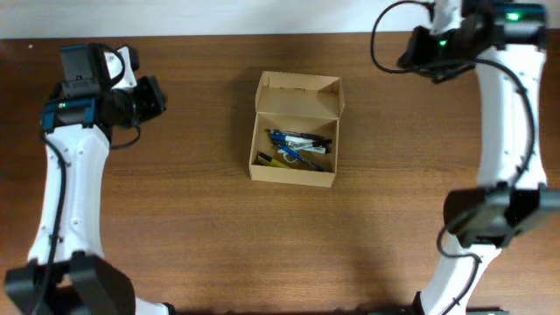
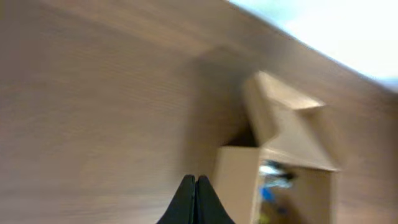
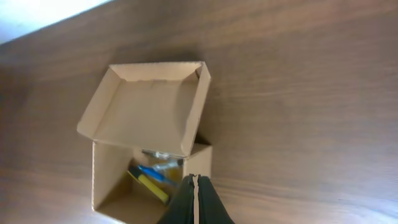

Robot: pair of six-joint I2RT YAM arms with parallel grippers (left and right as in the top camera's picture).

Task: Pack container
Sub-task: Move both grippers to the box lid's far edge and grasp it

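The container (image 1: 294,174) is a small tan cardboard box at the middle of the table. Its hinged lid (image 1: 298,94) stands open at the far side. Several pens and markers (image 1: 300,149), blue, black and yellow, lie inside. My left gripper (image 1: 156,98) is shut and empty, well to the left of the box. My right gripper (image 1: 409,54) is shut and empty, off to the box's far right. The blurred left wrist view shows shut fingers (image 2: 195,182) beside the box (image 2: 236,180). The right wrist view shows shut fingers (image 3: 194,182) by the box (image 3: 111,171), with its lid (image 3: 149,109) open.
The brown wooden table (image 1: 192,219) ends at a white wall edge (image 1: 219,17) at the back. Both white arms (image 1: 70,184) run down the table's left and right sides.
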